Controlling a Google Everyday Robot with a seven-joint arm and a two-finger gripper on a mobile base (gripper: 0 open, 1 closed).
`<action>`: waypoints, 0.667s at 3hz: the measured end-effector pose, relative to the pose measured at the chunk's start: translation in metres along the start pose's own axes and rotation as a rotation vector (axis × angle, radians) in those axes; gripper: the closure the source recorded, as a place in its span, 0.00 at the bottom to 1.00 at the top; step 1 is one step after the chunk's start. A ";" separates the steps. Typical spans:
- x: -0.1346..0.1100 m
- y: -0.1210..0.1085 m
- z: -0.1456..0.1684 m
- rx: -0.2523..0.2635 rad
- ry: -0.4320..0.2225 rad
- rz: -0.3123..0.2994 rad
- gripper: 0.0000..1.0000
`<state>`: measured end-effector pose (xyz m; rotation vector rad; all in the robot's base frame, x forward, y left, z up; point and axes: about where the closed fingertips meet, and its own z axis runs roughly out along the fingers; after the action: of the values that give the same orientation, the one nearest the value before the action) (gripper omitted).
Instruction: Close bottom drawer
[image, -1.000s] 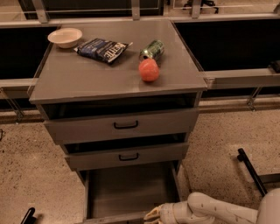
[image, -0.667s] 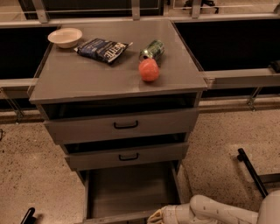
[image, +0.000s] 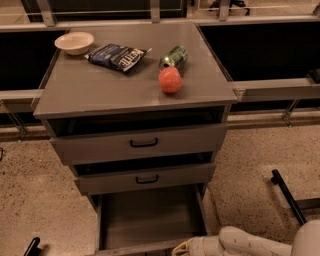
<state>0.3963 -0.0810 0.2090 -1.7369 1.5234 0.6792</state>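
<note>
The bottom drawer is the lowest of three grey drawers and is pulled far out, showing its bare grey box. Its front edge runs along the bottom of the camera view; its handle is out of view. My gripper sits at the bottom centre-right, at the drawer's front edge, on a white arm reaching in from the right. Most of the gripper is cut off by the frame. The middle drawer and top drawer stand slightly out, each with a black handle.
On the cabinet top lie a white bowl, a dark snack bag, a green can and an orange-red fruit. A black bar lies on the speckled floor at right. Dark railings stand behind.
The white arm and gripper have shifted slightly lower and to the right along the drawer's front edge. The drawer looks just as far open as before.
</note>
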 end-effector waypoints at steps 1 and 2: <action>0.016 0.004 0.008 0.006 -0.003 0.018 1.00; 0.026 0.006 0.015 0.008 -0.008 0.029 1.00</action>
<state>0.3960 -0.0851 0.1789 -1.7074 1.5465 0.6923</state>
